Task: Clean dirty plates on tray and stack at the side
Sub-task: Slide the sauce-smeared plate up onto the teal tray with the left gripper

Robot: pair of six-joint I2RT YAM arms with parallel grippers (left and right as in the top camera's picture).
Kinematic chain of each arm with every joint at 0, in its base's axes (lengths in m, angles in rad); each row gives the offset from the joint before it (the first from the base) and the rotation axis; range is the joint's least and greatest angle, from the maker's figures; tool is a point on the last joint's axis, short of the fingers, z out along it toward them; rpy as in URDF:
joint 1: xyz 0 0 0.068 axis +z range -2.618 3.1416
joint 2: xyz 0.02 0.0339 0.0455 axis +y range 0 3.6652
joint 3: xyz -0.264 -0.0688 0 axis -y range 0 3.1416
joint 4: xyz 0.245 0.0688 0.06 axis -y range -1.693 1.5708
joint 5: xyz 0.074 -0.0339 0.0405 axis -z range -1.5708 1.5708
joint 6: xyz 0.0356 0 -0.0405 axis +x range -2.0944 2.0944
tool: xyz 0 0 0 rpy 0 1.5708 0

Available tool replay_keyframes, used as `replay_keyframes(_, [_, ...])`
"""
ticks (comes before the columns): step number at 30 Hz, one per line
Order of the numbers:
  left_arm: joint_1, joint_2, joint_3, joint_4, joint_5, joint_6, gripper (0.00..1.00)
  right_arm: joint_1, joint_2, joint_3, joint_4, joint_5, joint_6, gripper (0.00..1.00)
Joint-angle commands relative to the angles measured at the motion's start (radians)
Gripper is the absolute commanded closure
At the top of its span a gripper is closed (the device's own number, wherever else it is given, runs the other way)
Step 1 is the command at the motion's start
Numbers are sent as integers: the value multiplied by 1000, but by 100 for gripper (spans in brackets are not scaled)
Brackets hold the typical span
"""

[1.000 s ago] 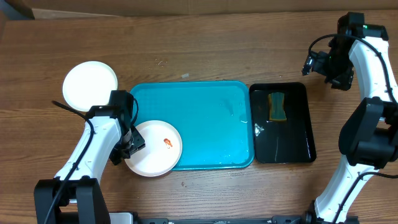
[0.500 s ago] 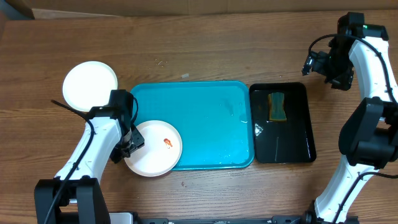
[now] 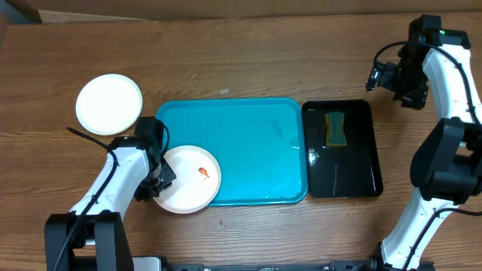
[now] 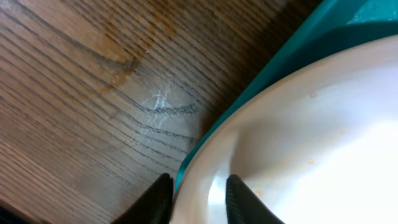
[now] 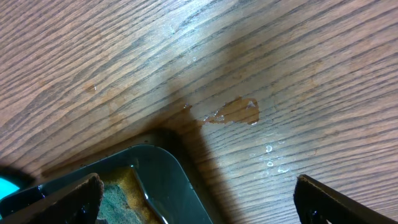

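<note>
A white plate (image 3: pixel 188 179) with a red-orange smear (image 3: pixel 202 173) lies over the front left corner of the turquoise tray (image 3: pixel 248 143), partly hanging off it. My left gripper (image 3: pixel 157 182) is closing on this plate's left rim; the left wrist view shows its fingers (image 4: pixel 198 199) either side of the plate's rim (image 4: pixel 292 143), with the tray's edge (image 4: pixel 273 68) behind. A stack of clean plates (image 3: pixel 109 103), white on top, sits on the table to the left of the tray. My right gripper (image 3: pixel 384 78) is open and empty, above the table behind the black tray.
A smaller black tray (image 3: pixel 341 147) stands right of the turquoise tray, holding water and a yellow-green sponge (image 3: pixel 335 128); its corner and the sponge (image 5: pixel 118 199) show in the right wrist view. Water drops (image 5: pixel 233 112) lie on the wooden table.
My left arm has lowered slightly, its gripper closing on the plate's rim. The right arm has not moved.
</note>
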Motion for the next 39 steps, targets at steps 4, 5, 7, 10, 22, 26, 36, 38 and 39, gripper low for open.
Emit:
replay_keyframes(4, [6,5,-7,-2,-4,2,83,-3,-6,19,3,-1,8,0])
replay_keyframes(5, [6,5,-7,-3,0,2,85,-3,-6,19,3,-1,8,0])
replay_keyframes(7, [6,5,-7,-2,25,3,89,-3,-6,19,3,-1,8,0])
replay_keyframes(10, [6,5,-6,6,82,9,93,-3,-6,19,3,-2,8,0])
replay_keyframes(22, [4,5,-6,233,438,177,96,-3,-6,19,3,-2,8,0])
replay_keyframes(26, [-12,5,-6,290,441,166,96,-3,-6,19,3,-2,8,0])
replay_keyframes(36, [-167,5,-6,421,429,139,93,-3,-6,19,3,-1,8,0])
replay_keyframes(38, [-202,5,-6,450,429,138,91,-3,-6,19,3,-1,8,0])
replay_keyframes(39, [-213,5,-6,459,427,139,90,-3,-6,19,3,-2,8,0])
